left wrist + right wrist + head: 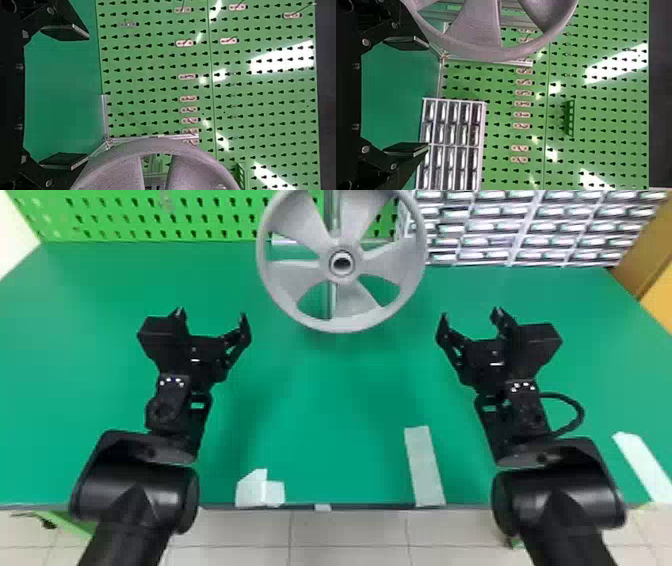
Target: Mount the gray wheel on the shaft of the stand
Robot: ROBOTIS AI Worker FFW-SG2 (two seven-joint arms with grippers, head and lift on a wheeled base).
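Jaws spread wide, my left gripper (212, 314) hangs over the left part of the green table (300, 405), with nothing pinched between its fingers (243, 324). Behind it, beyond the table, stands the green pegboard (127, 210). In the left wrist view I see both pads well apart, with pale clips (187, 76) on the pegboard and part of the wheel (327, 265) beyond.

White tape (250, 490) lies on the table's near edge, right of my left arm. Tiled floor (350, 532) shows past that edge.

Midway between my two grippers and farther from me, the wheel stands upright in front of the stand (331, 207), apart from both sets of fingers. Its hub (350, 275) faces me. Through the gaps between the spokes I see the stand's metal post and a crossbar; from the dark opening in the hub I cannot tell whether the shaft is in it.

Farther right, near my side of the table, a tape strip (424, 467) runs up to the edge.

My right gripper (471, 315) hangs over the table's right part, its jaws also spread and holding nothing. A cable (577, 410) loops out from that wrist. The right wrist view shows me the pads apart, the wheel's rim beyond them, and a green bracket (571, 118) on the pegboard. Behind my right gripper, at the back, is the drawer rack (517, 227). More tape (642, 467) lies at the far right, by the table's near corner.
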